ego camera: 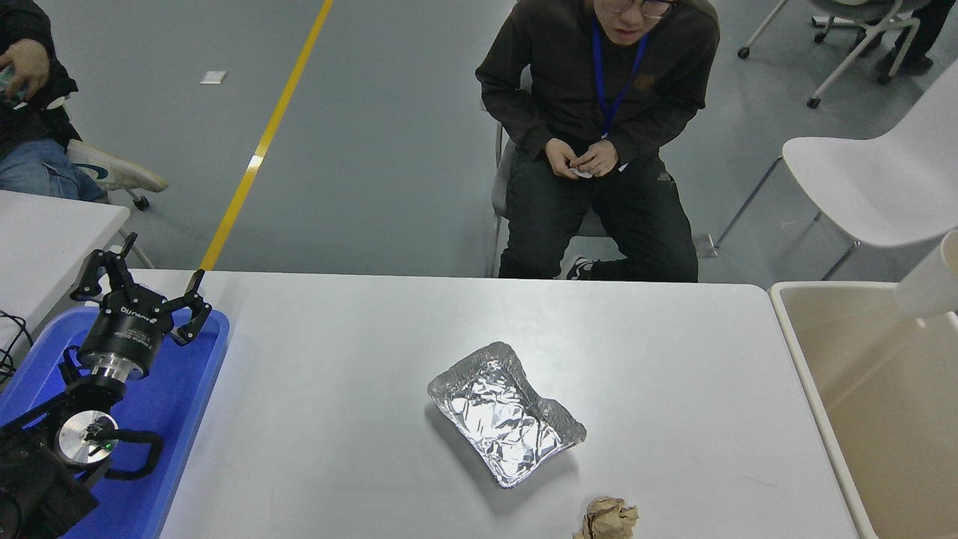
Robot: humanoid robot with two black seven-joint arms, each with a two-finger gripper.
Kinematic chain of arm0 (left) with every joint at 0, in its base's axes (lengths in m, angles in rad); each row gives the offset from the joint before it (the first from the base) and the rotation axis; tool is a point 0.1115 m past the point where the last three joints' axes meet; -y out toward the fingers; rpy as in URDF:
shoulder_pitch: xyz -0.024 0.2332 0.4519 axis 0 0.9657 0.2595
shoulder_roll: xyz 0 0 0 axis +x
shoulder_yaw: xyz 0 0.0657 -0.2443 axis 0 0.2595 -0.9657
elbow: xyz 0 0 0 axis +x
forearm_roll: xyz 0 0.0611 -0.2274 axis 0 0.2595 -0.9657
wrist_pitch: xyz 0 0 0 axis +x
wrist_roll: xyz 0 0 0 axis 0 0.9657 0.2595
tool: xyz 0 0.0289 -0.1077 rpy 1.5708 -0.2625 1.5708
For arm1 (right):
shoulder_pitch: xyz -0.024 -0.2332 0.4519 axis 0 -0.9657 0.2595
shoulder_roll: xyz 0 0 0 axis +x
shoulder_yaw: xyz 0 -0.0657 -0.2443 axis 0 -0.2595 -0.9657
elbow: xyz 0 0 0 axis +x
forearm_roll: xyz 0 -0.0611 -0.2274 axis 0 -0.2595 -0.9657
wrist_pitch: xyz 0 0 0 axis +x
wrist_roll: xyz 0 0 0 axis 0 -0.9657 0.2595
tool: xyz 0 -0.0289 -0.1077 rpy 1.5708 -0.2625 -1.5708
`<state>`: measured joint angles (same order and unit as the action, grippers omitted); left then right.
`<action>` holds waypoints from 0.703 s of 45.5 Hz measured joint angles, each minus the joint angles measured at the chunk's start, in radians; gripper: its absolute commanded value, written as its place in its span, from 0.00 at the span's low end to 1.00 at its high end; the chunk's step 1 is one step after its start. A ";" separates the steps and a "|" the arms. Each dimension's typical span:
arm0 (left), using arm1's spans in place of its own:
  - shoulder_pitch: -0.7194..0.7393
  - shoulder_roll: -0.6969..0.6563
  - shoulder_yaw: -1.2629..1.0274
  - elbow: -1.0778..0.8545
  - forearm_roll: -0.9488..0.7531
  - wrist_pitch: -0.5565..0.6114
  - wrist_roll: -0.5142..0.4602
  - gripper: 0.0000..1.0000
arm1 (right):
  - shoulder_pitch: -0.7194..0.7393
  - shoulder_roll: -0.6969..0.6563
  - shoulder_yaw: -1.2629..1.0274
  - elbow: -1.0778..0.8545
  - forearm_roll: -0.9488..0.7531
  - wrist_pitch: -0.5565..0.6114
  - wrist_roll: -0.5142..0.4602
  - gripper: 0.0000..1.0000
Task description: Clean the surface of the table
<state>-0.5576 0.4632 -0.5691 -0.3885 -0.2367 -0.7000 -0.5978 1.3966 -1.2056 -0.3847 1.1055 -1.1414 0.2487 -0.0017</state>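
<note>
Worktop (pixel 337 419) fills lower centre. On it: crumpled foil tray (pixel 505 412) mid-surface, brown paper wad (pixel 608 518) at near edge. Left gripper (pixel 142 288) parked over blue tray (pixel 187 404), fingers spread, empty. White cup (pixel 932 281) at right edge above beige bin (pixel 876 397); right gripper out of frame.

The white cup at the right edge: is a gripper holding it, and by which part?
Yes, the right gripper holds it by the rim with its fingers, though only part of the white cup shows above the beige bin, and the right gripper is out of view. The left gripper holds nothing.
</note>
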 measured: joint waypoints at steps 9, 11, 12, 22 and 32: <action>0.000 0.000 0.000 0.000 0.000 0.000 0.000 1.00 | -0.104 0.068 0.001 -0.134 0.028 -0.044 0.031 0.00; 0.000 0.000 0.000 0.000 0.000 0.000 0.000 1.00 | -0.125 0.084 0.001 -0.161 0.035 -0.052 0.036 0.00; 0.000 0.000 0.000 0.000 0.000 0.000 0.000 1.00 | -0.137 0.094 0.001 -0.178 0.039 -0.056 0.039 0.00; 0.000 0.000 0.000 0.000 0.000 0.000 0.001 1.00 | -0.270 0.216 0.002 -0.389 0.096 -0.090 0.088 0.00; 0.000 0.000 0.000 0.000 0.000 0.000 0.001 1.00 | -0.382 0.339 0.001 -0.617 0.137 -0.102 0.155 0.00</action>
<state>-0.5581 0.4633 -0.5691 -0.3889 -0.2363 -0.7002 -0.5971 1.0147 -0.8662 -0.3833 0.4883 -1.0041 0.1468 0.1537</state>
